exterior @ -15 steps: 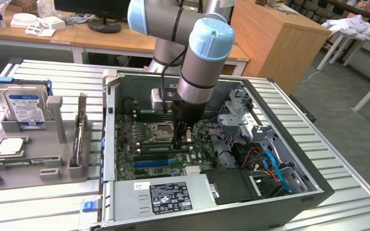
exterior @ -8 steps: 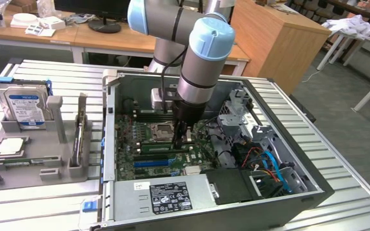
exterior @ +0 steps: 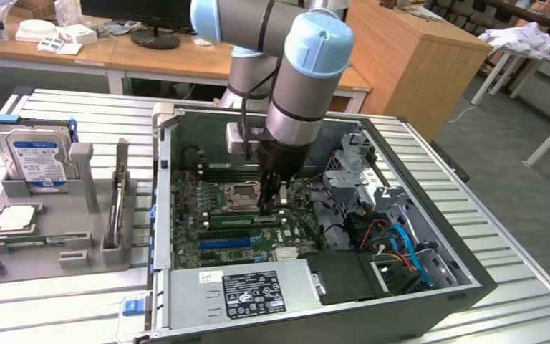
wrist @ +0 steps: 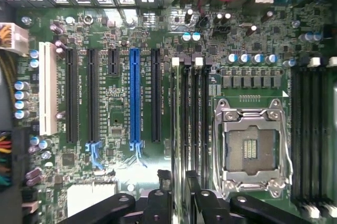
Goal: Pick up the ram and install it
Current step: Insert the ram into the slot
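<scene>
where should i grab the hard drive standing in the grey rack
Grip the hard drive by its top edge, pinching its two flat faces, and come straight down from above. It stands upright on edge in the grey rack, which covers its lower part, so only the upper part is free.

The arm (exterior: 299, 79) left the exterior view at its upper edge. Its lower part covered the middle of the motherboard (exterior: 218, 229), so what lay behind it was hidden. The computer case (exterior: 447, 287) was cut by that view's lower edge. The print on the power supply label (exterior: 254, 292) and on the hard drive (exterior: 38, 154) was too small to read. In the wrist view the gripper (wrist: 178, 182) was cut by the picture's edge, and whether it held anything could not be told. The white lettering beside the blue slot (wrist: 135, 95) was blurred.
</scene>
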Available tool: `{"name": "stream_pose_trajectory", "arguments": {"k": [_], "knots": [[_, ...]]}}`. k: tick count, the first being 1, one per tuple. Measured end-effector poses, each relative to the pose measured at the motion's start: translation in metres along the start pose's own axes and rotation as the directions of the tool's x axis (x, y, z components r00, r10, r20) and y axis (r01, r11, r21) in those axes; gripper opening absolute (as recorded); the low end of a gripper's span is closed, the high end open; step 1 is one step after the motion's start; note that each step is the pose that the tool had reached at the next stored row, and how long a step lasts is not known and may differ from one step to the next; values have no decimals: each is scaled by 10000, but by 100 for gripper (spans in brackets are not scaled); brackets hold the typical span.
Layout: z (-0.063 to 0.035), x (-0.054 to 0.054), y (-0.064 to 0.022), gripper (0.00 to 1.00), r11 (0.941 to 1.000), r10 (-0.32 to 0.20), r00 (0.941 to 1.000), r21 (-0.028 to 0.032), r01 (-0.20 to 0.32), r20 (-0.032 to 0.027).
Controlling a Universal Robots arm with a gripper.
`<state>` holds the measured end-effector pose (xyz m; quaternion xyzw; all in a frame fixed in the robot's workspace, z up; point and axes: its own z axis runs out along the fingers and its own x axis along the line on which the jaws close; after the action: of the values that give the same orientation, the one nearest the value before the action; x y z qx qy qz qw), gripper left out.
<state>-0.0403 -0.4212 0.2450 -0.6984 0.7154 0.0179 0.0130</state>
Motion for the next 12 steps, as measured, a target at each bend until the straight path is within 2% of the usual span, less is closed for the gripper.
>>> {"name": "stream_pose_trajectory", "arguments": {"k": [12], "knots": [[-391,-18,-9,25,10000,0,10000,-7,0,1]]}}
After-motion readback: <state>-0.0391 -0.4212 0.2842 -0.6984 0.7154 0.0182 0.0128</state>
